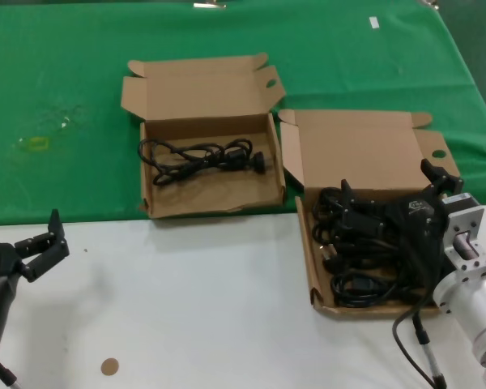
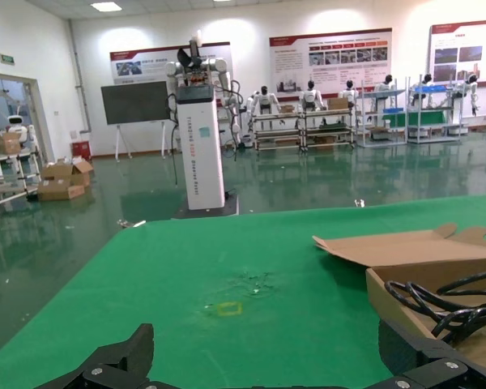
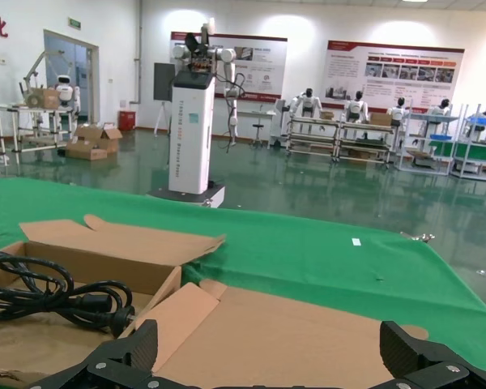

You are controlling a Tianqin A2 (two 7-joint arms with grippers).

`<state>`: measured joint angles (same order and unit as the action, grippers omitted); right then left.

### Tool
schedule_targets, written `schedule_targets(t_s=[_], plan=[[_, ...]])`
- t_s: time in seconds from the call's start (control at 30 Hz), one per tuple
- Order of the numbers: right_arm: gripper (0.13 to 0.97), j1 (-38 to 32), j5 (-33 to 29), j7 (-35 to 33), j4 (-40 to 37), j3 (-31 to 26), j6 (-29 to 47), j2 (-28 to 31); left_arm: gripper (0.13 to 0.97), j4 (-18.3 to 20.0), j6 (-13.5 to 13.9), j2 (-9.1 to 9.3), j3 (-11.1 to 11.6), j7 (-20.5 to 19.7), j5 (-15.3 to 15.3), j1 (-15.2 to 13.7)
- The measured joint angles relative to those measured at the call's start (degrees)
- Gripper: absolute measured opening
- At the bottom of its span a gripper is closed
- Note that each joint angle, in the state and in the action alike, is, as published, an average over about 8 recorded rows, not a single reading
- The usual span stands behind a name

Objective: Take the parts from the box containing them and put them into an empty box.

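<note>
Head view: cords [image 1: 364, 251] lie under right gripper [image 1: 393, 194].

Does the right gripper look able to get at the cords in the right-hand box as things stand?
Probably yes. The right gripper hangs open directly over the pile of cords in the right-hand box, whose lid is folded back. Nothing sits between them.

Head view: high, looks forward and down on the bench [image 1: 186, 300], both boxes whole in frame. Left wrist view: low, just above the green cloth [image 2: 227, 267], faces level across the bench into the hall; left claw [image 2: 267, 361] tips at frame edge. Right wrist view: low over the fuller box's lid [image 3: 292, 332], same heading. Both wrist views share the one-cord box [image 2: 421, 284] and the white robot stand [image 3: 192, 134].
</note>
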<state>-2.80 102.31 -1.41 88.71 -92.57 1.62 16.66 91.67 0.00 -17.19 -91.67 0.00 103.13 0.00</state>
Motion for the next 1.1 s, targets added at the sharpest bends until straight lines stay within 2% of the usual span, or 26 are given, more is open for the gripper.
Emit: schedule_targets(t_s=[1.1], plan=[[0.966,0.0,0.0,0.0,0.0,0.0,0.0,0.0,0.966,0.0,0.0,0.00,0.0,0.0,0.0,0.0]])
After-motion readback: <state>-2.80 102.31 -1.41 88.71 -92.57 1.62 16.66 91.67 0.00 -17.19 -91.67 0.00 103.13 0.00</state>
